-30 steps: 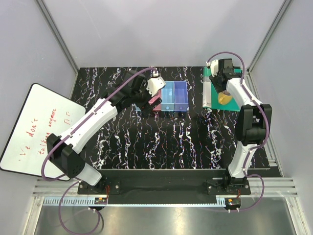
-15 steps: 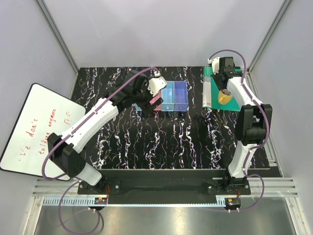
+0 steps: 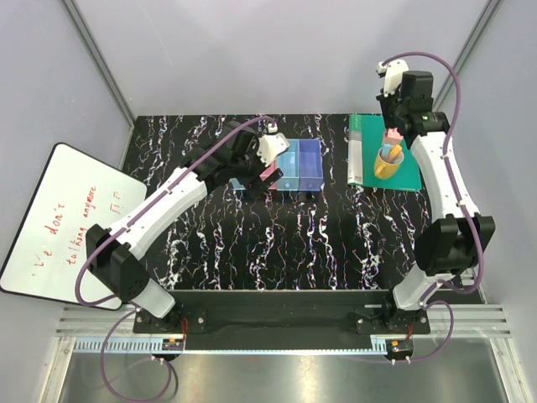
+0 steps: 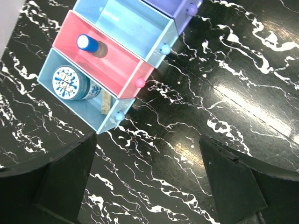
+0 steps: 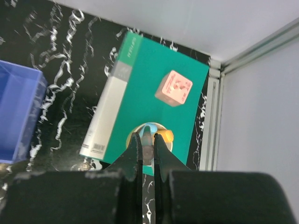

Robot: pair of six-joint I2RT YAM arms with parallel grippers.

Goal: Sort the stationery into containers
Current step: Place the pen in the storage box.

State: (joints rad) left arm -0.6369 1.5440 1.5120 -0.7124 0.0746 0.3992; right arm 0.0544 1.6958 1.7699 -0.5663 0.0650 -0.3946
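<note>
The containers (image 4: 117,51) stand in a row: light blue, pink, blue, purple. A round blue disc (image 4: 70,83) and a tiny pale clip (image 4: 106,102) lie in the light blue one. A blue cylinder with a pale top (image 4: 91,45) lies in the pink one. My left gripper (image 4: 147,147) hangs open over the dark table beside the bins (image 3: 289,168). My right gripper (image 5: 148,142) is shut on a thin bluish stick (image 5: 148,135), held above the yellow mug (image 5: 165,136). In the top view the right gripper (image 3: 393,120) is raised above the mug (image 3: 383,170).
The mug stands on a green book (image 5: 154,70), (image 3: 367,134) at the back right, beside a pink cube (image 5: 173,87), (image 3: 391,136). A whiteboard (image 3: 59,218) leans at the left edge. A metal frame rail (image 5: 212,116) runs close to the book's right side.
My right gripper has closed and the right arm has risen from low over the mug, uncovering the pink cube. The left arm has barely moved.
</note>
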